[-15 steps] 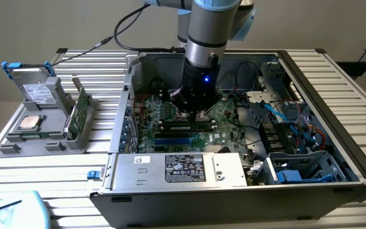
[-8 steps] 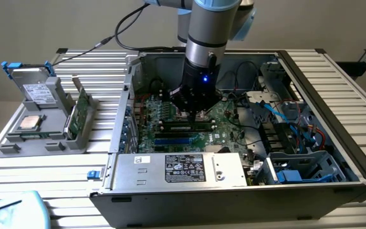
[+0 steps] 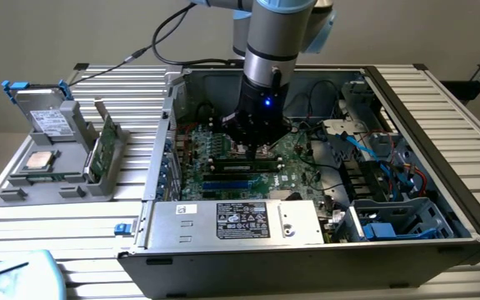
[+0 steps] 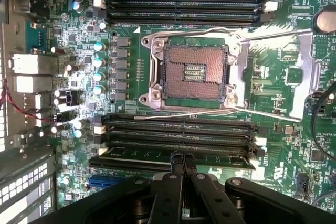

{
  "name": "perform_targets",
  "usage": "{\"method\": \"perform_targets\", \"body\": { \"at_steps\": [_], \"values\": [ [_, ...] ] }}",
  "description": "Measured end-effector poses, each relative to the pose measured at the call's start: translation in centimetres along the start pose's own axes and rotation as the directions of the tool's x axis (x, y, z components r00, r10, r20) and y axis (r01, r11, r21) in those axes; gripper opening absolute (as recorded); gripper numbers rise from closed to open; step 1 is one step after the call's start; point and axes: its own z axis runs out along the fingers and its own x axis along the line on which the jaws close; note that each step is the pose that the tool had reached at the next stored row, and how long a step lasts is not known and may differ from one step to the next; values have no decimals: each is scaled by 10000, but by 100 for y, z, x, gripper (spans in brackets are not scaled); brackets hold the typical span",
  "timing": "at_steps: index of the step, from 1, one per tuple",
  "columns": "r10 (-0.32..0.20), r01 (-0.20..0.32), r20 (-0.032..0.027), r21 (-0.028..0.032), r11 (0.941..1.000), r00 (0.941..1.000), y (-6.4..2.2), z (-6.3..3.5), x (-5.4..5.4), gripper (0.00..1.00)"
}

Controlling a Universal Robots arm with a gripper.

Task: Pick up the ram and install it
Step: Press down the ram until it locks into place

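The ram (image 4: pixel 142 152) stands on edge in one of the black slots just beside the empty processor socket (image 4: pixel 193 72), its green edge and dark chips showing. In the exterior view the ram (image 3: pixel 242 167) sits low in the slot row on the motherboard. My gripper (image 4: pixel 184 162) is shut, fingertips pressed together, and its tips rest on the stick's top edge near the middle. The exterior view has the gripper (image 3: pixel 252 149) reaching straight down into the open computer case (image 3: pixel 440 119).
A grey holder (image 3: pixel 23 190) on the exterior view's left carries a silver processor chip (image 3: pixel 40 160), a drive (image 3: pixel 44 115) and another upright green board (image 3: pixel 100 153). The power supply (image 3: pixel 235 222) and blue cables (image 3: pixel 374 150) crowd the case.
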Motion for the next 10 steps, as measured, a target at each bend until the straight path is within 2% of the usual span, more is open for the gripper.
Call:
{"method": "perform_targets", "body": {
  "at_steps": [3, 10],
  "values": [
    [155, -155, 9, -16, 9999, 9999, 0, -12, 0, 11],
    [160, -160, 13, -14, 9999, 9999, 0, -14, 1, 11]
  ]
}}
